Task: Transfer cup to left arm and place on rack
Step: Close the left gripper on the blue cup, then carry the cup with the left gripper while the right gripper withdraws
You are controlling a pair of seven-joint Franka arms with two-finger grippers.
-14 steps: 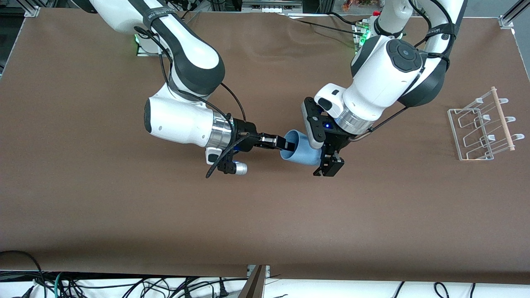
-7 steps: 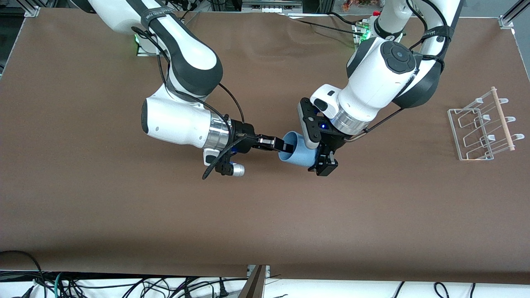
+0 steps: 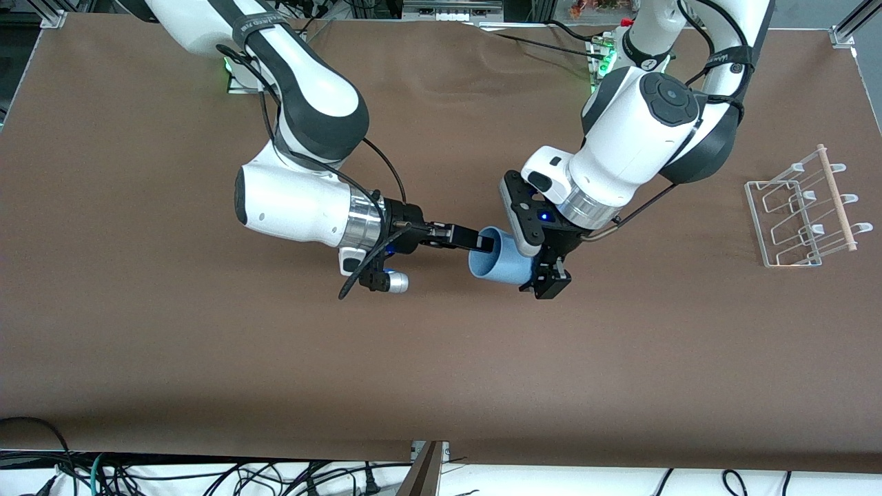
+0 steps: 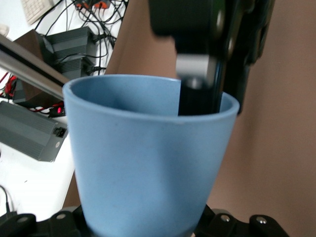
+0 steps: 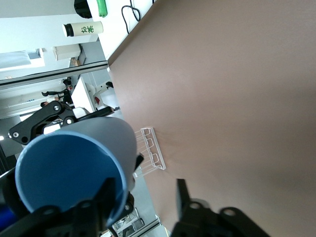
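The light-blue cup (image 3: 499, 265) lies on its side in the air over the middle of the table, held by my left gripper alone. My left gripper (image 3: 542, 277) is shut on its base end; in the left wrist view the cup (image 4: 148, 163) fills the space between the jaws. My right gripper (image 3: 482, 242) is at the cup's mouth and open: in the right wrist view one finger is inside the cup (image 5: 74, 163) and the other finger (image 5: 180, 197) stands well clear of the wall. The white wire rack (image 3: 806, 213) with its wooden rod stands at the left arm's end of the table.
The rack also shows small in the right wrist view (image 5: 150, 153). The right gripper's finger (image 4: 197, 94) shows inside the cup's rim in the left wrist view. Cables (image 3: 207, 475) hang below the table's near edge. Brown table (image 3: 441, 372) lies bare around the arms.
Both grippers and the cup shifted slightly toward the right arm's end, then back and a little lower in the view. The left arm's wrist turned a little.
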